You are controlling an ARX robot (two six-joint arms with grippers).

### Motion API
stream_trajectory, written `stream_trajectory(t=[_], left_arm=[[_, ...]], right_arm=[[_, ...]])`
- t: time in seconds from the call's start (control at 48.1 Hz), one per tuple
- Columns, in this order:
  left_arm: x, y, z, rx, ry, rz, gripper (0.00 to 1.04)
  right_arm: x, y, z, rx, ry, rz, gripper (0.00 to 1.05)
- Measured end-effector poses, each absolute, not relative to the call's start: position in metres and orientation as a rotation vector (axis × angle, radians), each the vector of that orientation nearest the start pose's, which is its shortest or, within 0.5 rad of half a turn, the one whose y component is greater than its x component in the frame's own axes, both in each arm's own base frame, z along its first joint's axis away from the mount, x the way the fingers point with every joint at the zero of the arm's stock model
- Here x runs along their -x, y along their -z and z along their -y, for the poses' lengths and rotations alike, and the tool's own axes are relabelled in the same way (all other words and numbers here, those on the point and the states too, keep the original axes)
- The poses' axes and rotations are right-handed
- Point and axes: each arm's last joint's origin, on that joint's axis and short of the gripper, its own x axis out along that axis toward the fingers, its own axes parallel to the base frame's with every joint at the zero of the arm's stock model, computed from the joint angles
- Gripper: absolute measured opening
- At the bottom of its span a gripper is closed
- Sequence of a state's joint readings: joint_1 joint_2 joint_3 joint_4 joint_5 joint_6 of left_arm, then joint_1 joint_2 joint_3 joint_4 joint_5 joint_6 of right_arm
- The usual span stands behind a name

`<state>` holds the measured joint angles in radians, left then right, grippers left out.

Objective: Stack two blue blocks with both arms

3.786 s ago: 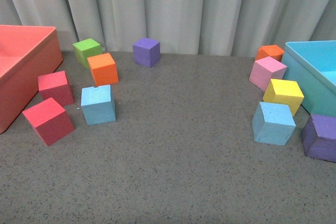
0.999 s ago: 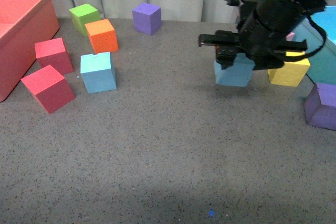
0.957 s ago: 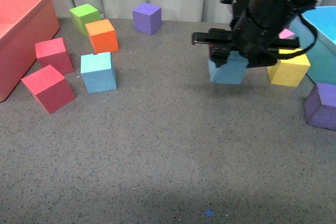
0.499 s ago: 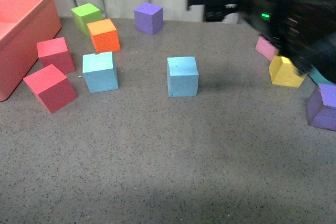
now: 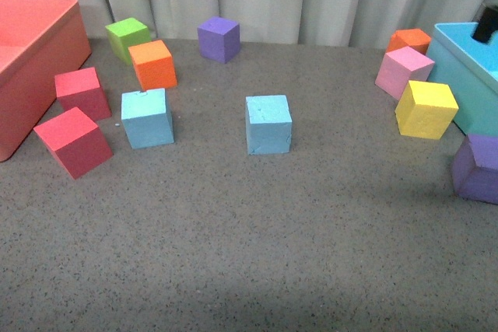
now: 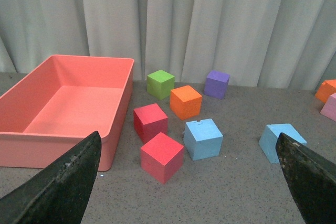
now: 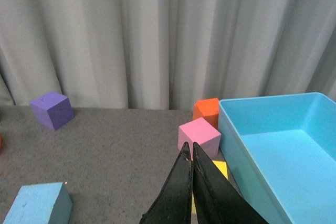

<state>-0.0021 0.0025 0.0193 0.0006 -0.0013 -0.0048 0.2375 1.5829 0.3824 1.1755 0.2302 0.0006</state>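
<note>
Two light blue blocks sit apart on the grey table. One blue block (image 5: 147,118) is at the left beside the red cubes; the other blue block (image 5: 268,124) stands alone in the middle. Both show in the left wrist view, the left one (image 6: 203,139) and the middle one (image 6: 281,141). My left gripper (image 6: 187,145) is open and empty, held back from them and above the table. My right gripper (image 7: 189,148) is shut and empty, near the pink cube (image 7: 198,137); the middle blue block (image 7: 37,205) is off to its side. In the front view only a black bit of the right arm (image 5: 489,25) shows.
A red bin (image 5: 31,91) stands at the left and a turquoise bin (image 5: 467,75) at the right. Two red cubes (image 5: 74,141), an orange cube (image 5: 152,64), a green cube (image 5: 128,36) and a purple cube (image 5: 218,39) are on the left side. Pink, yellow (image 5: 425,109), orange and purple cubes are on the right.
My right gripper carried a blue block leftwards, set it down in the middle of the table, let go and drew back right, almost out of the front view.
</note>
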Motion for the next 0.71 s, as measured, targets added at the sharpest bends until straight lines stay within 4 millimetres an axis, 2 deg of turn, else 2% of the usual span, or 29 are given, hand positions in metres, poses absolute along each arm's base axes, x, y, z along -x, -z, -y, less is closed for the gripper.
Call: stream_trajectory(t=[0.27, 0.707], left_arm=[[-0.097, -0.170, 0.000, 0.005, 0.001, 0.017, 0.98], [-0.097, -0.170, 0.000, 0.005, 0.002, 0.017, 0.98]], right_arm=[[-0.218, -0.161, -0.030, 0.002, 0.006, -0.016, 0.01], [-0.174, -0.161, -0.013, 0.001, 0.000, -0.020, 0.01]])
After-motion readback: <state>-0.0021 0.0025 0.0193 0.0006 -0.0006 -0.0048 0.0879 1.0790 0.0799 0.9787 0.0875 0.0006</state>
